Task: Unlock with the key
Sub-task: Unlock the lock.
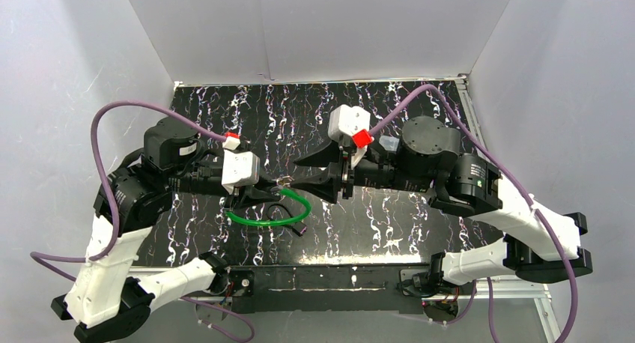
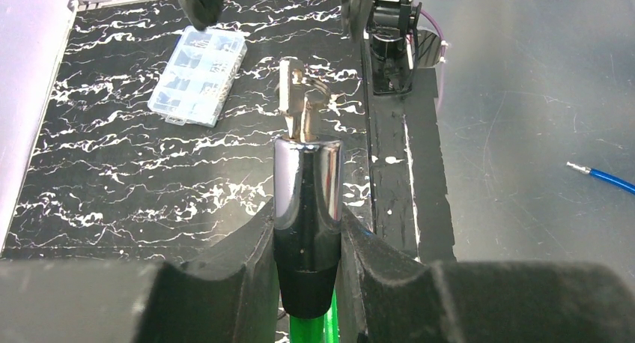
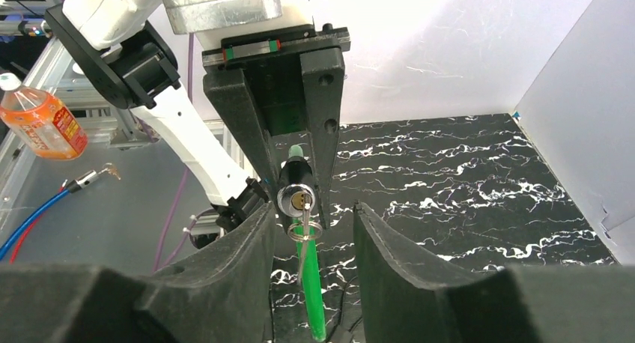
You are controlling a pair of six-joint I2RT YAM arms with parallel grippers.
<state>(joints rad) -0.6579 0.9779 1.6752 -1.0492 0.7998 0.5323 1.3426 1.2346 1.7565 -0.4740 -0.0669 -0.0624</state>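
Chrome marks the part on which the left tool is clamped: the lock cylinder of a green cable lock is held above the black marbled surface, its keyed end turned toward the right arm. The key is seen seated in the keyway, with a ring dangling beneath it. The right tool is spread apart to either side of the key, with nothing gripped.

For the turn to go well, the key's flat head should be pinched squarely, with the ring left out of the pinch. The wrist should then be rolled about the cylinder's own axis. The left clamp should be kept firm, so that the cylinder is not spun along with the key.
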